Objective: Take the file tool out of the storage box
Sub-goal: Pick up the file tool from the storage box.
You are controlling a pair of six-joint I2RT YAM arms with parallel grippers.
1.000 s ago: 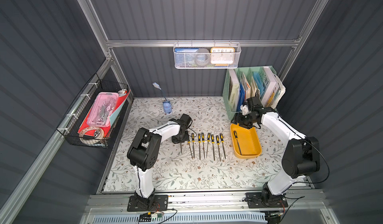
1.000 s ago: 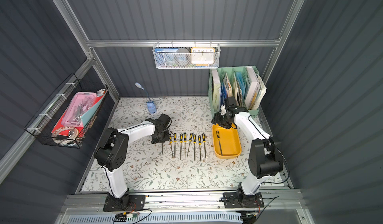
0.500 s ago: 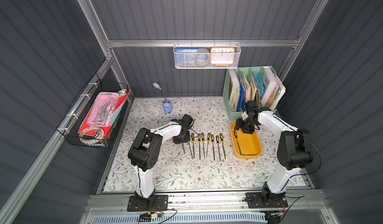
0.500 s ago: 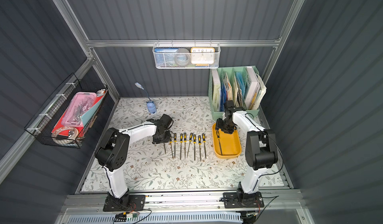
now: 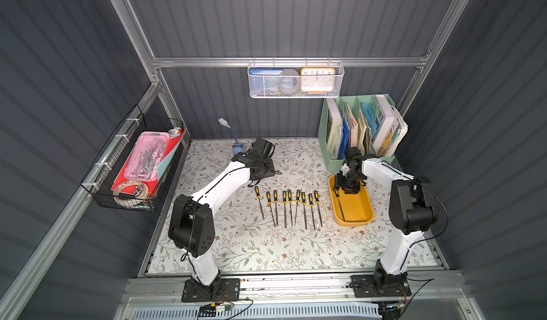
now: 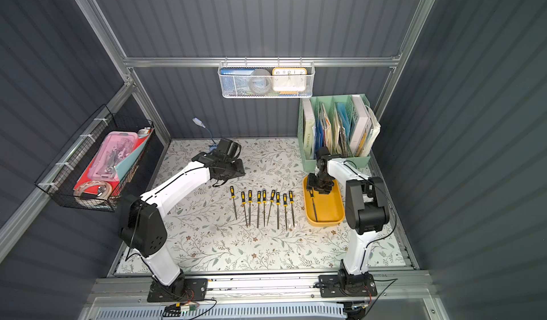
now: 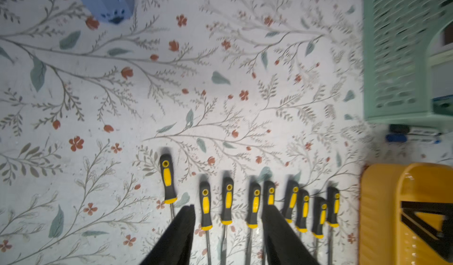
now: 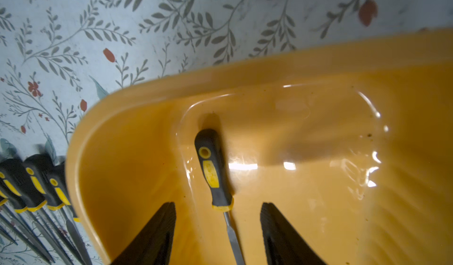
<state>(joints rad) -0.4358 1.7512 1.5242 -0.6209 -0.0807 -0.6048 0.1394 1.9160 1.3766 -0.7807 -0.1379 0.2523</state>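
Overall light: bright and even from overhead in both top views; floral mat (image 5: 266, 250) is well lit, dark walls (image 5: 296, 16) stay dim.
Shadows: soft and short under the arms.
Glare: white highlights on the glossy floor of the storage box (image 8: 318, 214) in the right wrist view.
Blur: left wrist view smears toward the green organiser (image 7: 397, 55); row of files (image 8: 36, 185) streaked in the right wrist view.
Focus: file tool (image 8: 213, 173) handle fairly sharp.
Distortion: frame posts (image 5: 126, 19) lean outward in the top views.

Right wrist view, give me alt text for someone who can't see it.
A black-and-yellow-handled file lies untouched in the yellow storage box, framed by the open right gripper. More files lie on the floral table beside the box.
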